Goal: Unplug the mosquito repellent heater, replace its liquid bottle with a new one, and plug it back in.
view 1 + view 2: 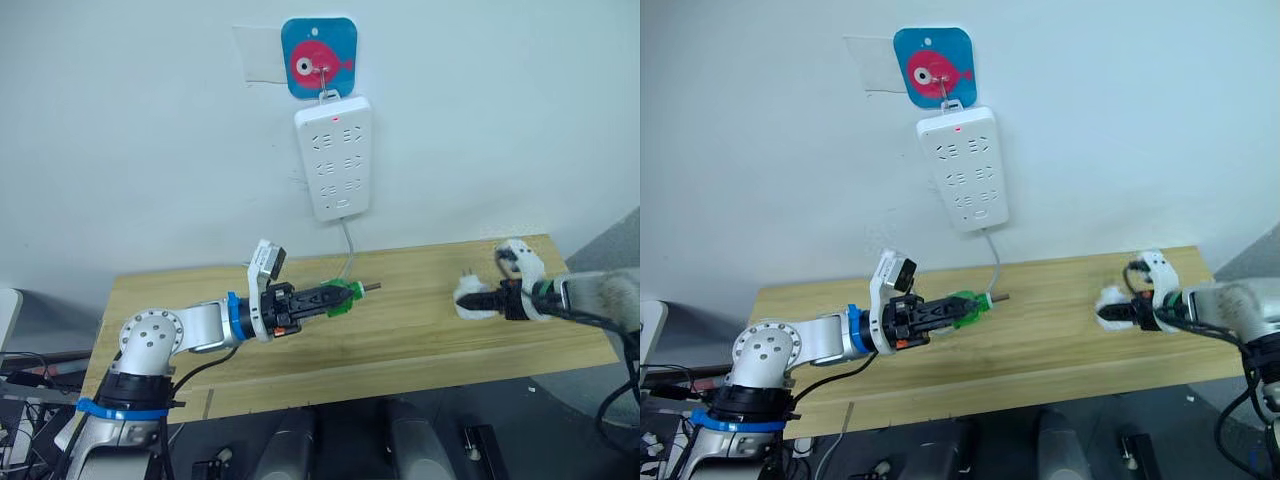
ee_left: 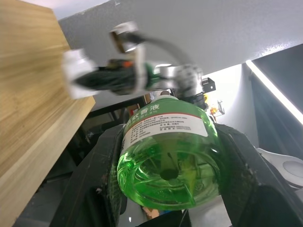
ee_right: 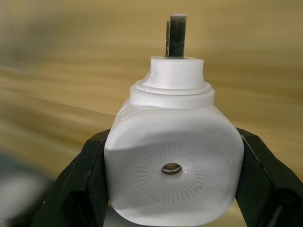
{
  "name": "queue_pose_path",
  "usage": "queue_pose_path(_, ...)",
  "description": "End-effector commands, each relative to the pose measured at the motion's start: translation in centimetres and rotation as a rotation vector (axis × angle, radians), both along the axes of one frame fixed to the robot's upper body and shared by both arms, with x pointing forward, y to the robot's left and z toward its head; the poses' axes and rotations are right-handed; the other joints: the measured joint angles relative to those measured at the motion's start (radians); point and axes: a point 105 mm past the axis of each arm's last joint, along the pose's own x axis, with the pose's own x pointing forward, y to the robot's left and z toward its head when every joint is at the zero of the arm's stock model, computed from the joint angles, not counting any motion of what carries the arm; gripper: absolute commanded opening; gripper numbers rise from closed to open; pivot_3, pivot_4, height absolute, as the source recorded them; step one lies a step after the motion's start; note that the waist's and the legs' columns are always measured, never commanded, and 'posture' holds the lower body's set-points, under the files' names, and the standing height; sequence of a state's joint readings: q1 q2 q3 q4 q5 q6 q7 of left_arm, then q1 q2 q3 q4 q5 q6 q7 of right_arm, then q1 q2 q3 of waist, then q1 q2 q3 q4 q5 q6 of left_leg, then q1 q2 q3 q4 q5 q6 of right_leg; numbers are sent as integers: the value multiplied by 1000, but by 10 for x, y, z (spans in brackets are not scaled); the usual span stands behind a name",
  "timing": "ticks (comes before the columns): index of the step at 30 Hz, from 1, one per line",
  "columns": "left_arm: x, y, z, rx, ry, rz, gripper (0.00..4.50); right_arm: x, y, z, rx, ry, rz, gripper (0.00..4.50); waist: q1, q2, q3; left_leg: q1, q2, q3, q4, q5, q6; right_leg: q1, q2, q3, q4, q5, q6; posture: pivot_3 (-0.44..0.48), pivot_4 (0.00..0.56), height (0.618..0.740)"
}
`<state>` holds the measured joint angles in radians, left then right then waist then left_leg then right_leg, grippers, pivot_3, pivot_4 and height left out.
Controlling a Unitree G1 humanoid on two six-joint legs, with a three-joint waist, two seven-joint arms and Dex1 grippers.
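The heater [image 1: 470, 298] is not in the wall any more. It sits at the right of the frame, over the wooden table [image 1: 400, 345], and the right gripper [image 1: 485, 300] has its two black fingers squeezed on the heater's sides. In the right wrist view the white heater [image 3: 173, 172] has a round hole in its middle, and two flat metal prongs poke out past its white neck.

The left gripper [image 1: 335, 298] is near the middle of the frame. Its fingers are closed around a green bottle [image 1: 340, 297] full of green liquid, held sideways with its thin tip pointing toward the heater. The two are well apart.

The long white power strip [image 1: 334, 155] hangs on the wall at the top middle, under a blue card with a pink fish [image 1: 319, 58]. A small red light glows on it, and nothing is plugged in.

So I think the unplugging is done. I cannot tell if this green bottle is the old one or the new one. A bottle must go into the heater, and then the heater must go back in the strip.
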<state>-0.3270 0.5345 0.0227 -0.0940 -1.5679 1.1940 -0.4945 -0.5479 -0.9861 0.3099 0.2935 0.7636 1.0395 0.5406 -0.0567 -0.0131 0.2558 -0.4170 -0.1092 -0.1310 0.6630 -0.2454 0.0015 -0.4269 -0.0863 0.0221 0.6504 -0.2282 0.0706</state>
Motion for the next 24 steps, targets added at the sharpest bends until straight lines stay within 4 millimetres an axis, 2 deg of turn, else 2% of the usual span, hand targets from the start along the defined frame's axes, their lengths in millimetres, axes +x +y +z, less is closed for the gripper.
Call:
queue_pose_path(1, -11, -6, 8, -22, -46, -25, 2242, 1, -32, -8, -182, 5, 63, 2984, 2, 0, 0, 0, 0, 0, 0, 0, 0, 0, 0, 0, 0, 0, 0, -72, 281, 740)
queue_pose_path(3, -13, -7, 6, -23, -45, -24, 2242, 5, -45, -13, -246, 20, 57, 2984, 2, 0, 0, 0, 0, 1, 0, 0, 0, 0, 0, 1, 0, 0, 0, -63, 285, 740)
queue_pose_path(7, -19, -7, 2, -25, -30, -21, 2242, 16, -57, -19, -303, 27, 26, 2984, -1, -1, 1, 2, 1, 2, -1, 0, 1, 1, 0, 2, 0, 0, 0, -42, 288, 740)
queue_pose_path(11, -29, -7, 1, -24, -27, -34, 2242, 26, -57, -19, -300, 29, -5, 2984, 3, -1, 1, 2, 1, 2, -1, 0, 0, 0, 0, 3, 0, 0, -1, -33, 291, 740)
queue_pose_path(16, -30, -6, -1, -28, -28, -22, 2242, 26, -58, -24, -260, 74, -54, 2984, 20, -1, 1, 2, 1, 1, -1, 0, 1, 2, 0, 2, -1, 0, -1, -16, 291, 740)
queue_pose_path(20, -32, -6, -1, -29, -28, -31, 2242, 26, -62, -22, -242, 80, -88, 4342, 27, -1, 1, 2, 1, 0, -1, 0, 0, 2, 0, 1, -1, 0, -1, -22, 290, 740)
queue_pose_path(24, -32, -4, -3, -24, -26, -32, 2242, 25, -63, -5, -180, 68, -90, 4432, 25, -1, 1, 2, 0, 1, -1, 0, 0, 2, -1, 1, -1, 0, -1, -48, 277, 740)
